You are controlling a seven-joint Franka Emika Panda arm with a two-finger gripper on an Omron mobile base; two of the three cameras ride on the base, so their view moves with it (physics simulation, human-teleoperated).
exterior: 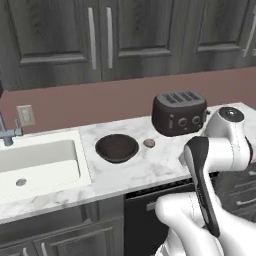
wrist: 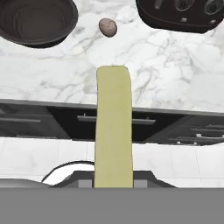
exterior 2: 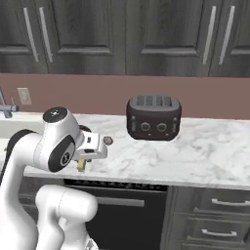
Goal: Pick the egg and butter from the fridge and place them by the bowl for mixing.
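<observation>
Between claw (wrist: pixel 113 186) tips, butter (wrist: pixel 113 131), egg (wrist: pixel 107 27) beside bowl (wrist: pixel 37 22)

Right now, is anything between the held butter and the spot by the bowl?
Nothing visible. The gripper is shut on the butter at the counter's front edge. Ahead lies bare marble counter up to the bowl and egg; the toaster stands off to the side.

Two rear base views sharing the counter (exterior: pixel 150 167), hand view looking down close
</observation>
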